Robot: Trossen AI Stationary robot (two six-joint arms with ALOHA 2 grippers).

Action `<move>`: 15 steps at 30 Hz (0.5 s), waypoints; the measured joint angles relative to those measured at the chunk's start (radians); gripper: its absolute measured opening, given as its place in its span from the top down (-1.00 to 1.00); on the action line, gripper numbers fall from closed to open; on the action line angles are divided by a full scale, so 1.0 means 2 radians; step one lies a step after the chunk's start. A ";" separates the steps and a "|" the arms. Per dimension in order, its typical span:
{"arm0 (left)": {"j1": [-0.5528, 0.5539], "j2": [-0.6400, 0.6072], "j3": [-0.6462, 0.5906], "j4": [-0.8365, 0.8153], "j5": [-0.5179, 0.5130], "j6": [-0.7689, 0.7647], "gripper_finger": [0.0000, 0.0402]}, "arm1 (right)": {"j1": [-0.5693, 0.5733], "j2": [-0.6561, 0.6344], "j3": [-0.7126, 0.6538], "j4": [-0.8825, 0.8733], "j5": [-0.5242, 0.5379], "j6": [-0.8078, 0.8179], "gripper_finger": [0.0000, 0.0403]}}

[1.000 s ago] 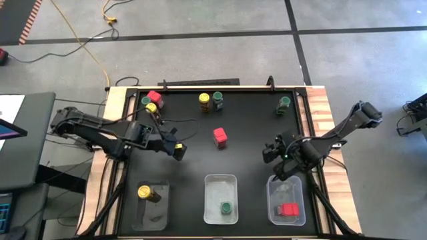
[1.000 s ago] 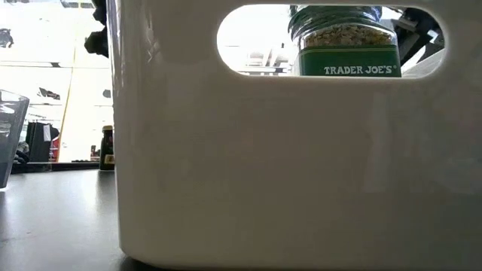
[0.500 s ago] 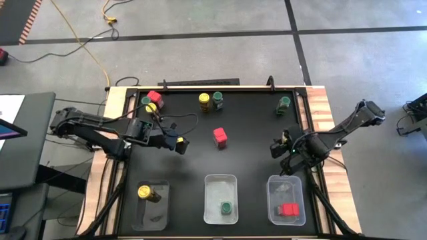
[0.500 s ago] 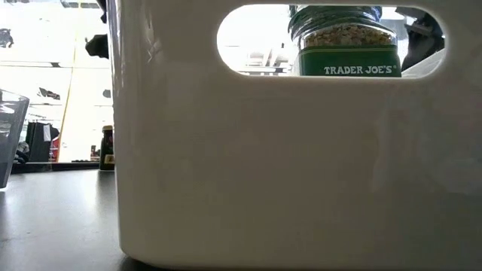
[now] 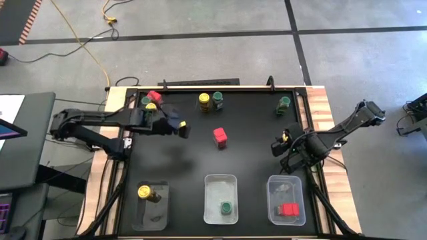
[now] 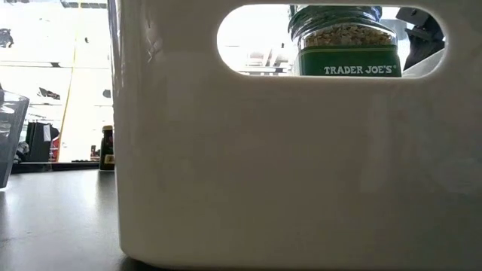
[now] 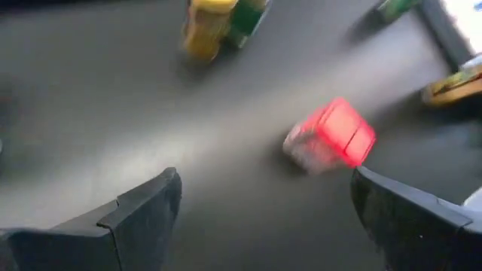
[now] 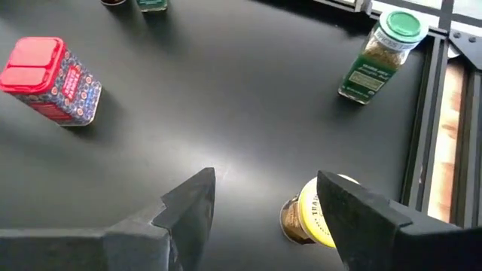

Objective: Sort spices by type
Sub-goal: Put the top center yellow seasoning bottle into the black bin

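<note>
"TRADER JOE'S" on green-labelled spice jar (image 6: pixel 346 44)

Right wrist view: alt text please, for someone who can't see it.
The right gripper hangs open and empty over the black table, a yellow-lid jar just beyond its fingers. Farther off stand a red-lid jar and a green-lid jar near the table's edge.

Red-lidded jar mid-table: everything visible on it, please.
The red-lidded jar stands alone near the middle of the black table, upright, touching nothing else. It is squarish, with a flat red square lid split by a seam into two flaps, and a dark patterned label with red and blue specks on its sides. The left end effector, open, hovers beside it without contact; the left wrist view shows the jar ahead between its fingers.
</note>
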 joint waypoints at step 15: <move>0.202 0.161 0.186 0.025 0.160 0.338 -0.83 | -0.041 -0.001 0.000 0.004 -0.020 0.001 -0.29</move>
